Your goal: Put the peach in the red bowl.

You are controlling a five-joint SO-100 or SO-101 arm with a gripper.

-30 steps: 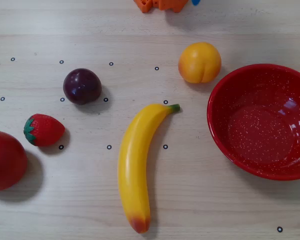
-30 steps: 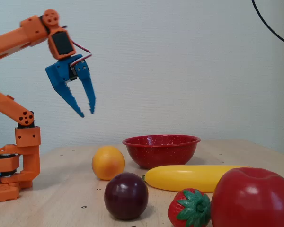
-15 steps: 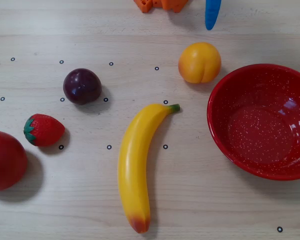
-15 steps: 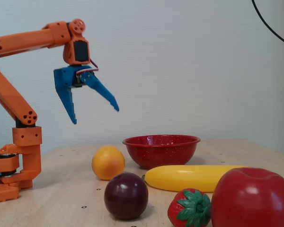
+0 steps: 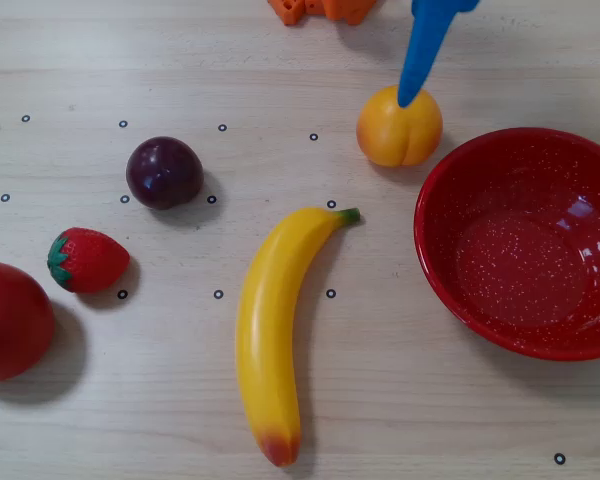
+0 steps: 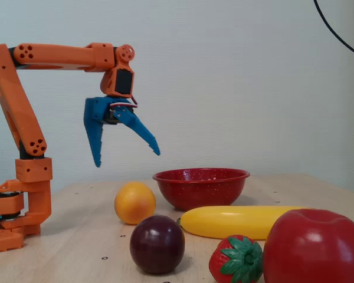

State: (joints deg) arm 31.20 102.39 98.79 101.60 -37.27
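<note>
The peach [image 5: 400, 128] is a small round yellow-orange fruit on the table, just left of the red bowl [image 5: 480, 160] in the overhead view. In the fixed view the peach [image 6: 134, 202] sits left of the red speckled bowl [image 6: 200, 187], which is empty. My blue gripper [image 6: 127, 159] hangs open in the air above the peach, holding nothing. In the overhead view only one blue finger [image 5: 425, 50] shows, its tip over the peach's top edge.
A long yellow banana [image 5: 275, 320] lies left of the bowl. A dark purple plum [image 5: 164, 172], a strawberry [image 5: 86, 259] and a red tomato-like ball [image 5: 10, 320] lie further left. The orange arm base [image 6: 17, 206] stands at the fixed view's left.
</note>
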